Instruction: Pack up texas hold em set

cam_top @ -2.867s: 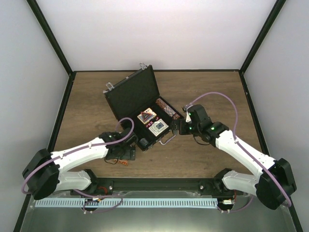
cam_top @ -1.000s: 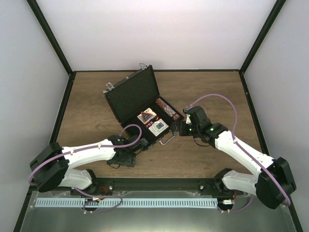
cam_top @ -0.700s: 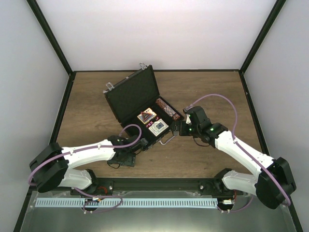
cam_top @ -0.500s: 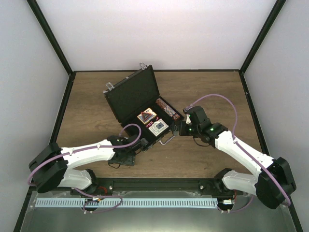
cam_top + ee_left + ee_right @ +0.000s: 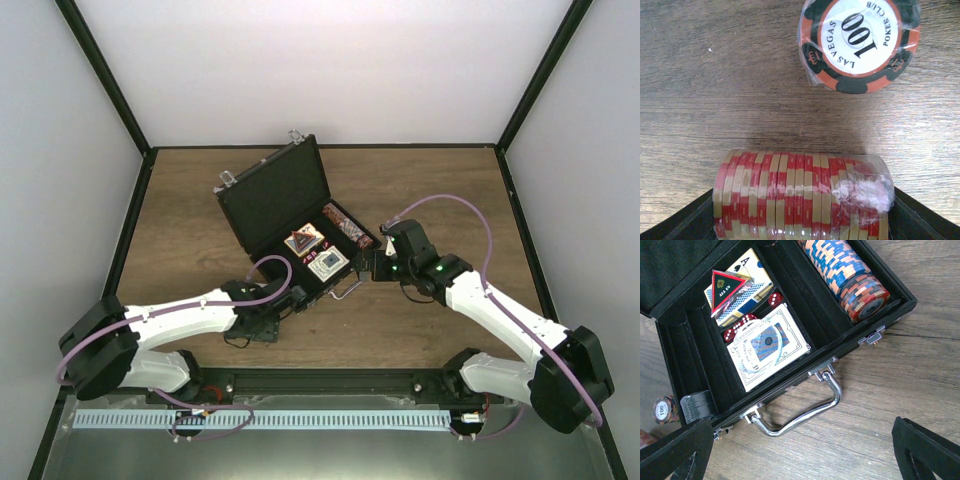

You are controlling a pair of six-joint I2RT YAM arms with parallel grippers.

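Observation:
The black case (image 5: 272, 196) lies open mid-table, lid up. In the right wrist view its tray (image 5: 682, 365) holds two card decks (image 5: 767, 347), a red-black triangle (image 5: 727, 284), red dice, a blue-orange chip roll (image 5: 847, 270) and a black chip stack (image 5: 696, 405). The silver handle (image 5: 805, 412) lies on the table. My left gripper (image 5: 266, 328), at the case's front left corner, is shut on the ends of a red-tan chip roll (image 5: 800, 197). A wrapped roll with a "100" face (image 5: 860, 42) stands just beyond it. My right gripper (image 5: 800, 460) is open and empty, in front of the handle.
The wooden table (image 5: 420, 180) is walled by white panels with black frame posts at the back corners. The "100" roll also shows by the case's left corner in the right wrist view (image 5: 662, 410). Purple cables loop over both arms.
Since the earliest frame my left arm has shifted right, toward the case's front left corner. Over the last second my left arm has moved slightly and its gripper has closed; my right arm has stayed still.

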